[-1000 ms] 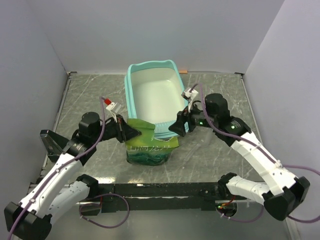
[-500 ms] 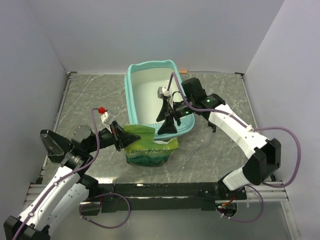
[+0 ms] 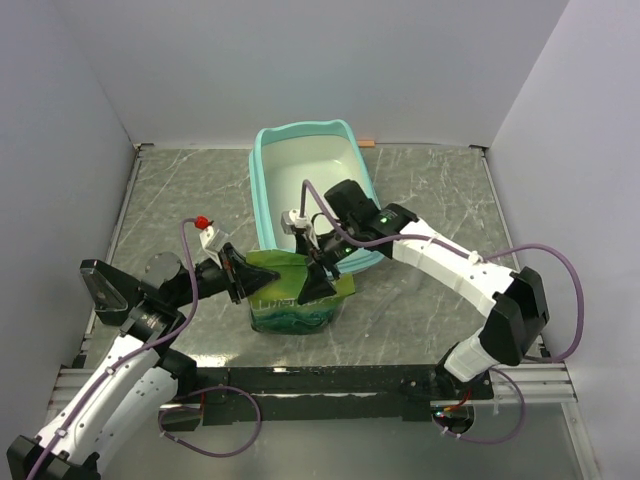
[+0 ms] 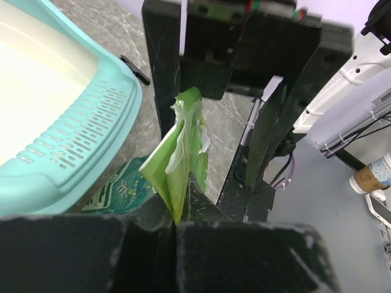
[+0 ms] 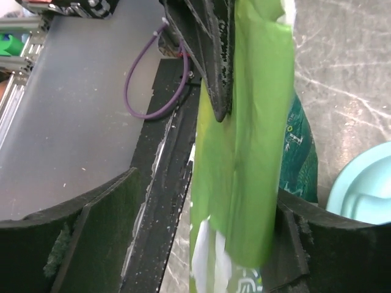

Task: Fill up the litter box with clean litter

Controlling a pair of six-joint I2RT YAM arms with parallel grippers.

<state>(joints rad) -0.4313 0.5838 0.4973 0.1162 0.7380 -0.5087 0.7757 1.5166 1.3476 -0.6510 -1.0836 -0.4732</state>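
Centre frame: left pincer [image 3: 252,277] clamps the green bag's [image 3: 290,308] top edge. Right pincer [image 3: 320,276] is spread, straddling that edge. Litter box [image 3: 259,190] stands directly above.

bag [image 3: 295,305]: green, upright near my bench's [image 3: 180,190] front, top crumpled | orange bit [image 3: 369,142]: bench's back edge | paper cup [image 4: 369,177]: off bench, I see part

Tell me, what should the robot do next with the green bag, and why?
Probably close the right tool on the top edge of the green bag. Its fingers stand open around that edge, while the left tool already pinches the other side. The litter box shows no litter yet.
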